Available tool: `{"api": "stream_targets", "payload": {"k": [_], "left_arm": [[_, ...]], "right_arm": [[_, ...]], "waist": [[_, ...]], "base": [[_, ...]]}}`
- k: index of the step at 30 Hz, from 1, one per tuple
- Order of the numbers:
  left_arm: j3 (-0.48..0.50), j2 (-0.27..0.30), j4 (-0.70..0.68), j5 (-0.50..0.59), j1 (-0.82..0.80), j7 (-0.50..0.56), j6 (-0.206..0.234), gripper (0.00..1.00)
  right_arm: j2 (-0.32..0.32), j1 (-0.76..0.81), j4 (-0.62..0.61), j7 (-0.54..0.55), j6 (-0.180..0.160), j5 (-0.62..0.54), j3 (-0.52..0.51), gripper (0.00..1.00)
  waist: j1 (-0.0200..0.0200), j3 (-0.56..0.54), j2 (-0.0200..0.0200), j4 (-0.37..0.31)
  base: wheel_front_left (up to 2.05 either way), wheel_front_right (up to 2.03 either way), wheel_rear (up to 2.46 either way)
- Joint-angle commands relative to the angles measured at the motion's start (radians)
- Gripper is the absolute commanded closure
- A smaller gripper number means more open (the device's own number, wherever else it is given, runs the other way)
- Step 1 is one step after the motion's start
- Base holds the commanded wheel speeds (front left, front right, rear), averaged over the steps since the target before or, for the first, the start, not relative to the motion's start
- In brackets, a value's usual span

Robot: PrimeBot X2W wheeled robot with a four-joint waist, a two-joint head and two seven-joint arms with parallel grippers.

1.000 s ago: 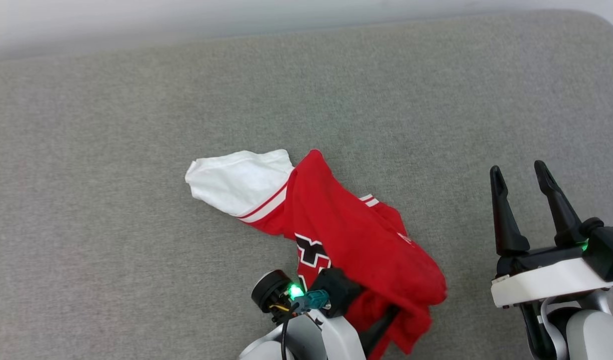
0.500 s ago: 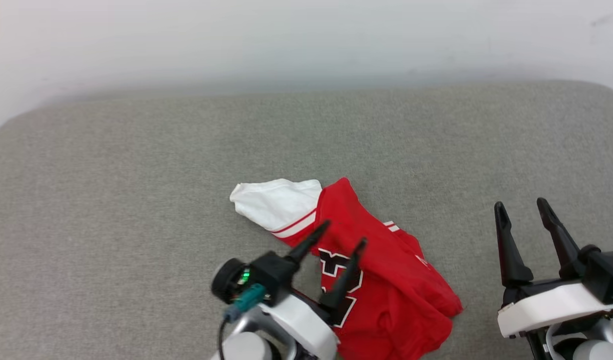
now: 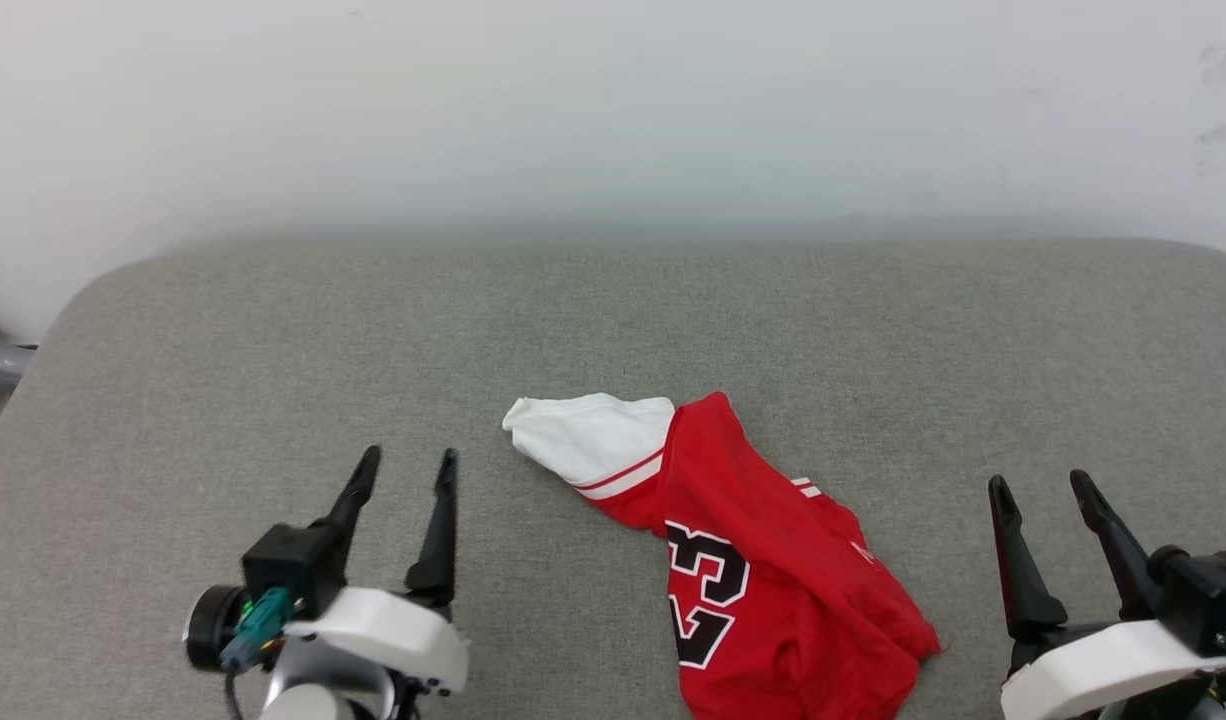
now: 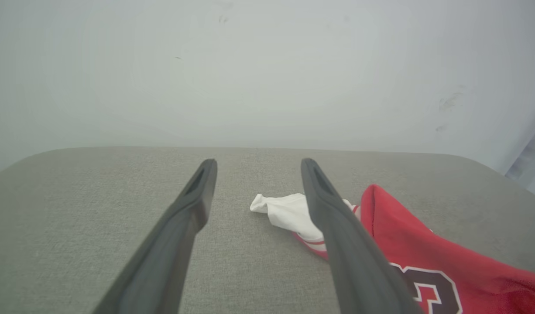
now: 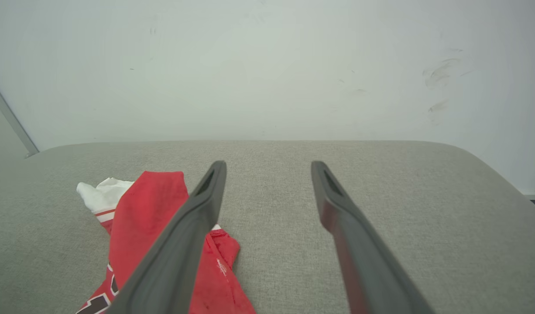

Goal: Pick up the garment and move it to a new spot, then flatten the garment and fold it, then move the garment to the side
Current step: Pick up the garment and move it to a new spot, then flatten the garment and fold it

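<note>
Dark-fingered left gripper [image 3: 411, 455]: low on the robot's left in the head view, jaws spread wide and holding nothing. Its fingers [image 4: 184, 218] hang over bare grey fabric, apart from the shirt.
Right gripper [image 3: 1037, 480]: low on the robot's right, jaws equally wide and empty. In its wrist view, the fingers [image 5: 346, 218] frame plain upholstery, with the shirt to their left.
Garment [image 3: 773, 560]: a red jersey lying crumpled on the cushion between the two grippers, touching neither. Its near end runs off the bottom edge of the head view. The body is bunched into a long slanting heap with soft folds along its right side.
Number [image 3: 708, 590]: a black "23" with a white outline, face up on the near left part of the red cloth. The digits are tilted, and a fold hides their left edge.
Striped trim [image 3: 623, 480]: a red-and-white band where the red body meets the sleeve.
Second trim [image 3: 805, 488]: a small striped scrap peeking from the right of the heap — whether it belongs to the other sleeve cannot be told.
Sleeve [image 3: 593, 435]: white, rumpled, at the far left end of the shirt, pointing away to the robot's left.
Cushion [image 3: 273, 350]: grey woven fabric with rounded far corners, bearing the shirt.
Wall [image 3: 613, 100]: pale and plain beyond the cushion, with faint scuff marks [image 5: 440, 74] toward the right.
</note>
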Motion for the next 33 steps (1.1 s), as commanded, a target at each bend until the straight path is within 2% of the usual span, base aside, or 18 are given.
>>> {"api": "stream_targets", "payload": {"k": [1,6,19,24,33], "left_arm": [[0.021,0.014,-0.002,-0.006,0.029,-0.004,0.008,0.00],[0.052,0.037,-0.014,-0.010,0.069,-0.007,0.011,0.00],[0.058,0.044,-0.039,0.010,0.085,-0.010,0.014,0.00],[0.050,0.042,-0.042,0.015,0.067,-0.009,0.011,0.00],[0.035,0.029,-0.044,0.026,0.018,-0.008,0.000,0.00]], "right_arm": [[0.002,0.019,-0.005,0.004,-0.001,0.005,-0.001,0.00],[0.002,0.036,-0.010,0.010,-0.001,0.007,-0.006,0.00],[0.002,0.042,-0.006,0.042,-0.001,0.023,0.003,0.00],[0.001,0.024,0.017,0.191,-0.001,0.036,0.079,0.00],[-0.115,-0.043,0.025,0.467,-0.001,0.111,0.256,0.00]], "waist": [[0.0001,-0.010,-0.0001,0.004],[0.0001,-0.019,-0.0001,0.007],[0.0001,-0.025,-0.0001,0.008],[0.0001,-0.018,-0.0001,0.011],[0.0001,0.030,-0.0001,0.056]], "base": [[0.00,0.00,0.00],[0.00,0.00,0.00],[0.00,0.00,0.00],[0.00,0.00,0.00],[0.00,0.00,0.00]]}}
